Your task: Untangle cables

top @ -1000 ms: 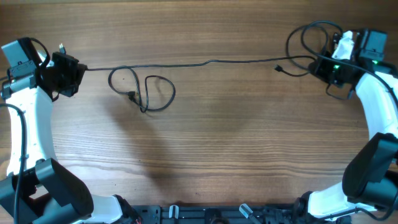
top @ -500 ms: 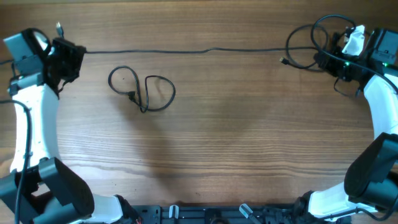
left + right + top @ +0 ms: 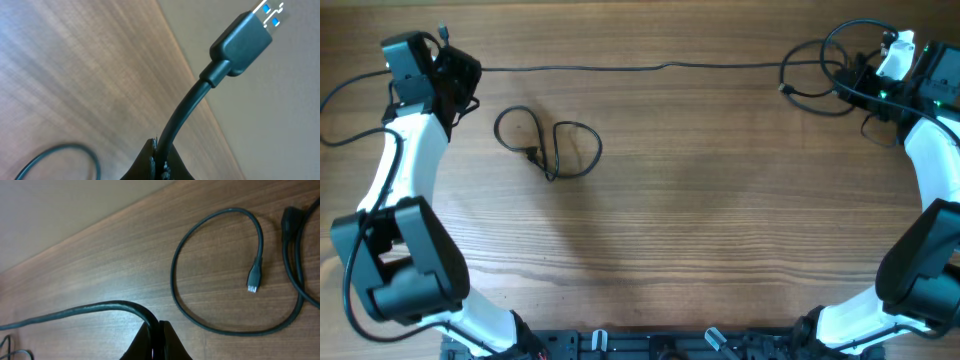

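A long black cable [image 3: 660, 68] runs taut across the far side of the table between both grippers. My left gripper [image 3: 455, 72] at the far left is shut on its end; in the left wrist view the cable [image 3: 185, 107] rises from the jaws [image 3: 161, 160] to a USB plug [image 3: 243, 40]. My right gripper [image 3: 855, 82] at the far right is shut on the other end [image 3: 90, 311], jaws [image 3: 156, 342] pinched on it. A loop with a small plug [image 3: 255, 277] lies beside it. A second black cable [image 3: 550, 145] lies coiled in two loops on the left.
The wooden table [image 3: 700, 220] spreads below the cables. Its far edge [image 3: 90, 227] meets a plain wall close behind both grippers. Thicker arm wires loop at the far right [image 3: 840, 45] and far left [image 3: 345, 95].
Both grippers have moved toward the far edge and carried the long cable along, pulling it straighter and free of the coiled cable. The left arm swung right. The coiled cable has not moved.
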You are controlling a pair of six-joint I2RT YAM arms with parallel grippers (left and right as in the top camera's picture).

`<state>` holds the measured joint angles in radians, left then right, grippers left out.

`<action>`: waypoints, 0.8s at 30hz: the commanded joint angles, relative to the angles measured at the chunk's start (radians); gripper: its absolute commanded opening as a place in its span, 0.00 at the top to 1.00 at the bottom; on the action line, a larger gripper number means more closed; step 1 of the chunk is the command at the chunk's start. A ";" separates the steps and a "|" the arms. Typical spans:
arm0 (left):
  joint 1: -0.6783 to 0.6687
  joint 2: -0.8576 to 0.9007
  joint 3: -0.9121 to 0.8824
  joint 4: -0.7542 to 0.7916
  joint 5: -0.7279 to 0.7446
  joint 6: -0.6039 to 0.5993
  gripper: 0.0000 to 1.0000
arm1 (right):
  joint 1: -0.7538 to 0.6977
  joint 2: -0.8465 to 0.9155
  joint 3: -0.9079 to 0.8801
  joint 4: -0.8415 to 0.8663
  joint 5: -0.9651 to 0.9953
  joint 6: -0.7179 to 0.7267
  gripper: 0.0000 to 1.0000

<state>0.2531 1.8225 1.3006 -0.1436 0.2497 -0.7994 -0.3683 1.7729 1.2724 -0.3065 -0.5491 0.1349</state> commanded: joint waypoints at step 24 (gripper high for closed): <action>-0.168 0.407 0.072 0.770 -0.414 -0.001 0.96 | -0.070 0.218 0.021 0.472 0.470 0.021 0.96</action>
<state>0.0074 2.1925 1.3151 0.6212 -0.0166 -0.8082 -0.3885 1.9629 1.2743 0.1120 -0.3141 0.1593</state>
